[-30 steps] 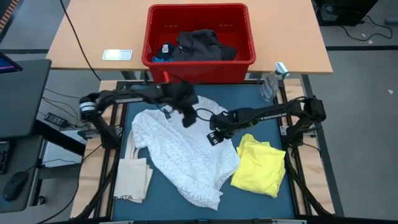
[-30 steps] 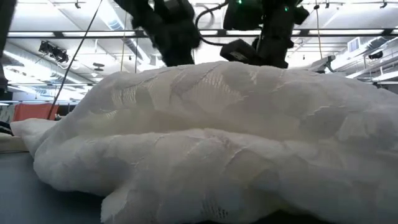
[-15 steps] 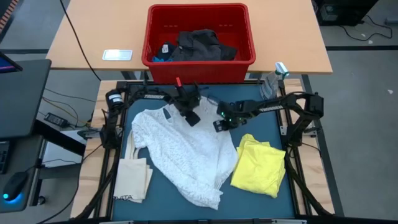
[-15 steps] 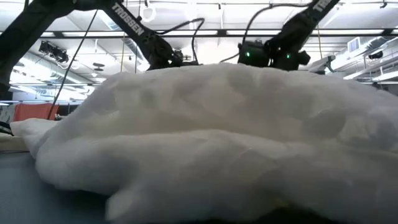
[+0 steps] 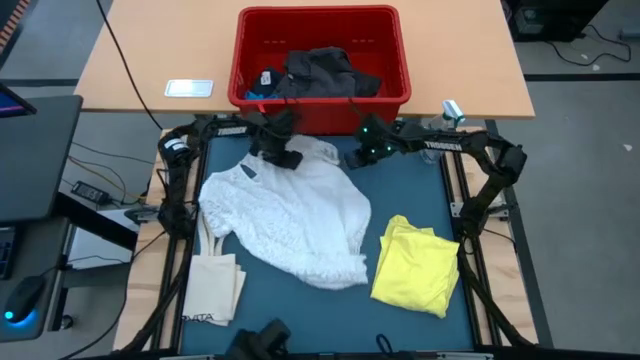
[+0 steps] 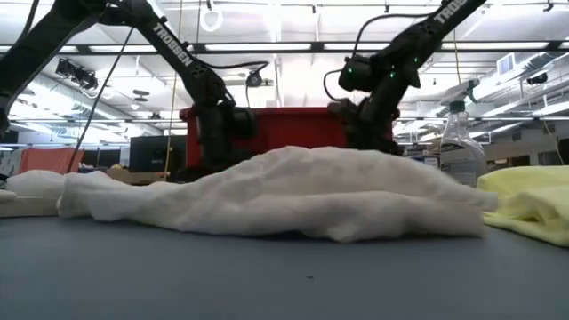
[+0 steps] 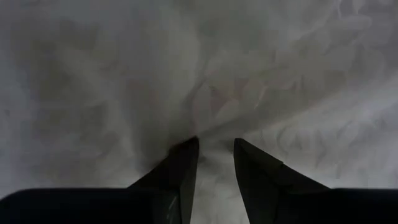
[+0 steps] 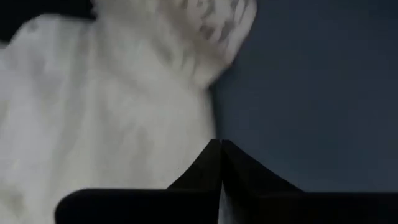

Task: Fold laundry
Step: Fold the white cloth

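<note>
Two garments lie spread on the blue table [image 5: 420, 190] nearest me: a yellow garment [image 5: 418, 262], loosely folded near the right front corner, and a white garment [image 5: 290, 215], rumpled across the middle in a low mound. A cream tote bag [image 5: 218, 285] lies flat near the left front corner.

Farther back, both arms reach to the white garment's far edge. The left gripper [image 5: 283, 157] has its fingertips down at the white cloth, still part open and not closed on it. The right gripper [image 5: 362, 158] sits just beside the garment's far right corner; its fingers [image 8: 198, 169] are pressed fully together, and I cannot tell whether any cloth is caught in them.

That white piece looks light, soft and textured, so I'd expect it to drape and drag rather than hold shape; corners or shoulder seams seem the best places to grip.

Beyond the table, a red bin [image 5: 320, 100] holds dark garments [image 5: 325, 75].
</note>
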